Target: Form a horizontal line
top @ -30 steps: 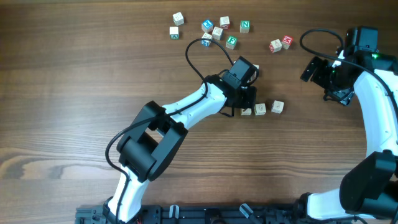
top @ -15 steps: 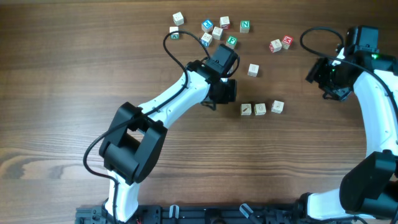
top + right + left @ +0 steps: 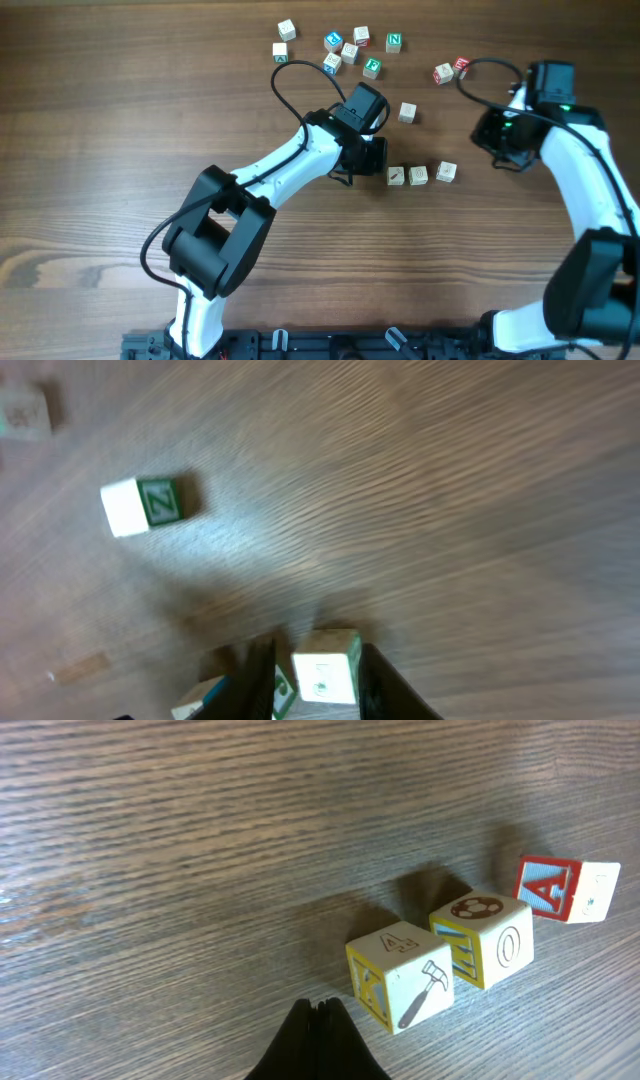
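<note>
The horizontal line is three pale cubes in a row: the hammer cube (image 3: 397, 176) (image 3: 400, 976), the ball cube (image 3: 419, 174) (image 3: 482, 941) and the red-A cube (image 3: 446, 171) (image 3: 566, 888). The first two nearly touch, and the third stands slightly apart. My left gripper (image 3: 375, 165) (image 3: 320, 1006) is shut and empty, just left of the hammer cube and not touching it. My right gripper (image 3: 493, 135) (image 3: 318, 660) hovers right of the row with its jaws narrowly apart. A pale green-edged cube (image 3: 326, 666) shows in the gap, apparently on the table.
A lone pale cube (image 3: 407, 112) lies above the row. Several lettered cubes are scattered at the back, among them a green N cube (image 3: 394, 41) (image 3: 142, 505) and two red ones (image 3: 443, 73) (image 3: 461, 66). The right arm's cable (image 3: 480, 65) loops over the red cubes.
The left gripper drew back up-left from the row's left end, then came partway back. The right arm moved left toward the middle while its jaws narrowed. No cube has shifted.
</note>
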Robot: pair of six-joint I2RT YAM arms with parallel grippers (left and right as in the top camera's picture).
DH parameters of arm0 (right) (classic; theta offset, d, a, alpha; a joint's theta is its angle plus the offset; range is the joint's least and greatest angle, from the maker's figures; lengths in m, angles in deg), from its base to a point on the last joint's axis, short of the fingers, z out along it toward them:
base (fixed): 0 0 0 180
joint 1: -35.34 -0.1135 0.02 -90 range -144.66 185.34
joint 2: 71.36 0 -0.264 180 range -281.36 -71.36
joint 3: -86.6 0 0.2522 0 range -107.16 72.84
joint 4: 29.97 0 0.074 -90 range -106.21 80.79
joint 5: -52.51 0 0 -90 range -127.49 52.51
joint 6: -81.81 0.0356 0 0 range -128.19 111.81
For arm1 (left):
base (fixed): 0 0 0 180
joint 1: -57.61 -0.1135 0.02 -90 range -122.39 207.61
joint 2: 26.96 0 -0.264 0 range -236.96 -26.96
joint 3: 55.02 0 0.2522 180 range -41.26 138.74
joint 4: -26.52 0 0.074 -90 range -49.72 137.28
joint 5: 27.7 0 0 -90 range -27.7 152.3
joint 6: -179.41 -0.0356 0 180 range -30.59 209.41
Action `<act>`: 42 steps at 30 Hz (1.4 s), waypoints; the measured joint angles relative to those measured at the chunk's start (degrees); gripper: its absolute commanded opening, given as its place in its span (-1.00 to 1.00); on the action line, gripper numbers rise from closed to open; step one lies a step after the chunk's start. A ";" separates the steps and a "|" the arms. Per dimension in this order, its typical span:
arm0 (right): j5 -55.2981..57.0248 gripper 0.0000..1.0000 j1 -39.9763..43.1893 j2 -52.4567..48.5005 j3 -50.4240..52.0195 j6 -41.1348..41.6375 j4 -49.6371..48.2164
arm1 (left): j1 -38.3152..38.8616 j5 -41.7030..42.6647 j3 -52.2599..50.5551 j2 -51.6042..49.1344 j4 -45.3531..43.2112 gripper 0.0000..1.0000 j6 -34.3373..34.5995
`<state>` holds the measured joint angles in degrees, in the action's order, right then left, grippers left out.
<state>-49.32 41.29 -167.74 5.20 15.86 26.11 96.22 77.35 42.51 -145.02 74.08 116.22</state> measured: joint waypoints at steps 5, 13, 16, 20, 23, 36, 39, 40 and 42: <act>0.09 -0.76 -4.44 -7.74 0.04 0.42 -1.84 | 0.02 0.09 -0.72 0.00 0.07 -0.92 0.00; 0.31 -0.75 -4.26 -8.63 0.13 1.90 -3.67 | 0.15 0.09 -2.82 0.00 0.07 -0.92 0.00; 0.31 -0.75 -4.26 -8.66 0.13 2.10 -1.46 | 0.48 0.11 -2.84 0.00 -0.96 -0.92 0.00; 0.00 -0.76 -4.26 -8.66 0.13 2.36 1.09 | 0.79 0.09 -2.84 0.00 -1.27 -0.92 0.00; -1.09 -0.76 -4.26 -8.68 0.13 2.51 1.36 | 0.79 0.09 -2.84 0.00 -1.29 -0.92 0.00; -4.39 -0.74 -4.26 -8.74 0.22 4.00 -5.01 | 0.79 0.11 -2.84 0.00 -1.31 -0.92 0.00; -2.47 -0.74 -4.26 -8.74 0.22 4.20 -3.45 | 0.79 0.09 -2.84 0.00 -1.31 -0.92 0.00; -1.66 -0.74 -4.26 -8.74 0.24 4.24 -2.25 | 0.79 0.09 -2.84 0.00 -1.29 -0.92 0.00; -1.14 -0.74 -4.26 -8.74 0.24 4.22 -1.46 | 0.79 0.09 -2.84 0.00 -1.29 -0.92 0.00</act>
<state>-50.46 37.03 -176.48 5.44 20.08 24.65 97.01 77.43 39.67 -145.02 72.79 116.22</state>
